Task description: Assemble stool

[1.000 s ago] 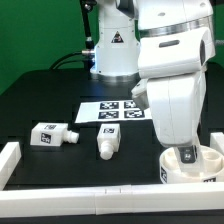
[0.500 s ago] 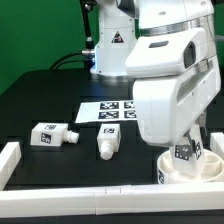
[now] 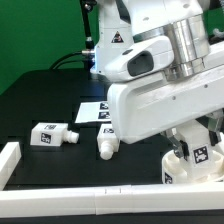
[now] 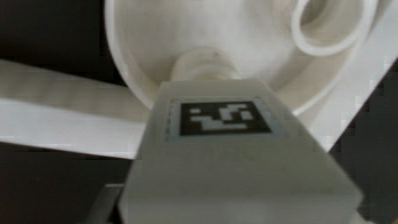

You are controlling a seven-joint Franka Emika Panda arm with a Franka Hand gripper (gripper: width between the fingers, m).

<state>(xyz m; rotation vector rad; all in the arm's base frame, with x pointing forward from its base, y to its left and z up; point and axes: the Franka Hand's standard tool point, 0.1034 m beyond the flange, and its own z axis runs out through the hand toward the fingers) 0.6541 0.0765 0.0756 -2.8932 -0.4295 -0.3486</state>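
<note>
The round white seat disc [image 3: 174, 172] lies at the front on the exterior view's right, against the border rail. My gripper [image 3: 198, 146] is just above it, shut on a white tagged leg [image 3: 199, 153] that stands over the seat. In the wrist view the leg [image 4: 222, 130] fills the lower middle of the frame, and its narrower end [image 4: 199, 68] touches the seat's [image 4: 267, 60] inner surface near a raised socket [image 4: 338, 30]. Two more legs lie loose on the table, one [image 3: 50, 134] on the exterior view's left and one [image 3: 107, 145] in the middle.
The marker board [image 3: 92, 112] lies flat behind the loose legs. White border rails run along the front [image 3: 70, 198] and the exterior view's left [image 3: 8, 160]. The arm's bulky body [image 3: 160, 90] hangs low and hides the table behind the seat.
The arm has swung and tilted toward the exterior view's left, while the gripper with the leg has turned in place over the seat. The loose legs have not moved.
</note>
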